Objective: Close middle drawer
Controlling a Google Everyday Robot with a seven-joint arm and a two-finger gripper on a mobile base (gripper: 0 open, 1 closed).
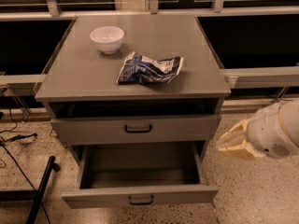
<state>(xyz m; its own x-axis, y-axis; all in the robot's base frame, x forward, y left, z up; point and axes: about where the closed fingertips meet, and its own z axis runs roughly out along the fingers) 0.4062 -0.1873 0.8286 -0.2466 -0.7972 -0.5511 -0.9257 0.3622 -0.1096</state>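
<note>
Two drawers of the grey cabinet [213,107] are in your view. The upper drawer [93,130], with the taller front and a black bar handle, sits almost pushed in, with a dark gap showing between its front and the cabinet top. Just below it, the middle drawer [140,169] is pulled well out toward the camera, so you look straight down into its deep grey box. Its low, wide front panel faces you near the bottom edge of the view, with a small black handle [141,200] at the centre. On the surface [196,55] above, a white bowl [107,38] stands near the back left, and a crumpled blue-and-white snack bag [149,68] lies just to its right and nearer the front, apart from the bowl. Your gripper [229,144] is at the right side of the cabinet, at a height between the upper drawer's front and the open middle drawer, pointing left toward the cabinet's right front corner. It is close beside that corner, but you cannot tell whether it touches, and it is shut. It is off to the side of the middle drawer's front panel and above it. A black pole [41,188] leans over the speckled floor [252,195] at the lower left.
</note>
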